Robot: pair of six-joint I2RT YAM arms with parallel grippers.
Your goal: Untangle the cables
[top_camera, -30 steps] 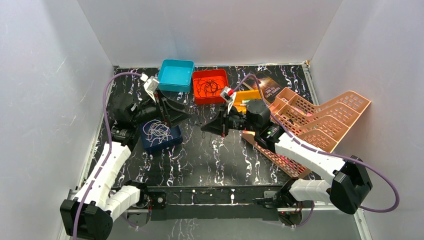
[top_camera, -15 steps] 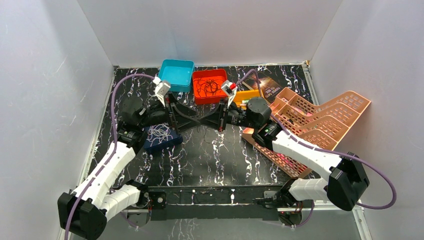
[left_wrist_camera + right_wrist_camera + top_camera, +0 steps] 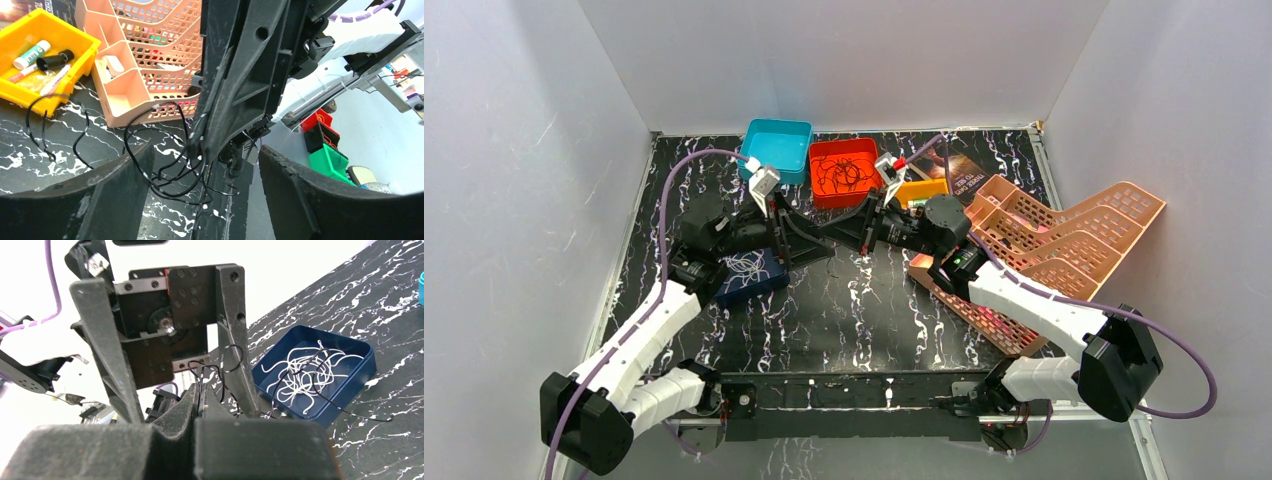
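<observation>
My right gripper [image 3: 829,232] is shut on a bunch of thin black cables [image 3: 168,193] and holds them high above the table's middle. In the right wrist view its jaws [image 3: 199,390] pinch several black strands. My left gripper [image 3: 809,243] is open, and its two fingers straddle the right gripper's tip and the hanging black loops [image 3: 206,147]. It touches no cable that I can see. White cables [image 3: 305,371] lie in a navy tray [image 3: 754,280] under the left arm. More black cables [image 3: 842,173] lie in a red tray [image 3: 819,152].
An empty teal tray [image 3: 777,150] stands at the back beside the red one. A yellow bin [image 3: 916,188] with markers and a large peach basket [image 3: 1064,245] are on the right. A loose black strand [image 3: 45,125] hangs in the air.
My left gripper has moved slightly right to meet the right gripper. The right gripper has moved slightly up with the black cables.
</observation>
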